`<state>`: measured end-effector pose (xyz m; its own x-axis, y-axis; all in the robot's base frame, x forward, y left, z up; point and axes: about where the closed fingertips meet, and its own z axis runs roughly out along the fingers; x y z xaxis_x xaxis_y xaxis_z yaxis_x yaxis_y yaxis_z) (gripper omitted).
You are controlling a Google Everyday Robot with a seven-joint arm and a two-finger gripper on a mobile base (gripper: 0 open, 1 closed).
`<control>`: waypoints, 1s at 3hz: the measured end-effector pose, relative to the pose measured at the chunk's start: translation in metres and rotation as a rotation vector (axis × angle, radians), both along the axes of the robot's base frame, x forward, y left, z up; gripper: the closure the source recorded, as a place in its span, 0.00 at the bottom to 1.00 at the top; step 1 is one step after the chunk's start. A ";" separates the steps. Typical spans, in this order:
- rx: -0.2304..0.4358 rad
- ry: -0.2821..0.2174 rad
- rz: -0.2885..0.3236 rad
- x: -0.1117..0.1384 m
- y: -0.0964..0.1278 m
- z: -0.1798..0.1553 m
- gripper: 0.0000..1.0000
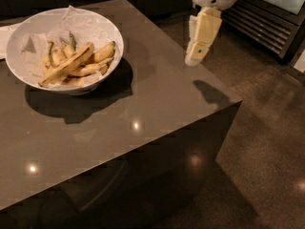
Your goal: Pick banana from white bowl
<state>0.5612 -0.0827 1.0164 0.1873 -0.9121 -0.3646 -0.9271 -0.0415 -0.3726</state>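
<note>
The white bowl [113,36], lined with crinkled white paper, stands at the far left of the dark table [157,99]. The long yellow banana [68,65] with brown streaks lies slantwise across the bowl on top of the other fruit. Shorter yellow bananas with greenish stems [102,53] lie around and under it. My gripper [193,59] hangs from the white arm at the top right. It points down above the table's right part, well to the right of the bowl and empty.
White paper [4,37] lies at the table's far left edge. The table's right edge drops to a dark floor [267,142]. A dark appliance with a slatted grille [267,20] stands at the back right.
</note>
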 end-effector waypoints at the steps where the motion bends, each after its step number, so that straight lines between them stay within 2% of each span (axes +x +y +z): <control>1: 0.004 -0.006 0.004 0.001 0.004 0.001 0.00; 2: 0.004 -0.006 0.004 0.001 0.004 0.001 0.00; 3: 0.054 -0.027 0.056 0.021 0.028 0.006 0.00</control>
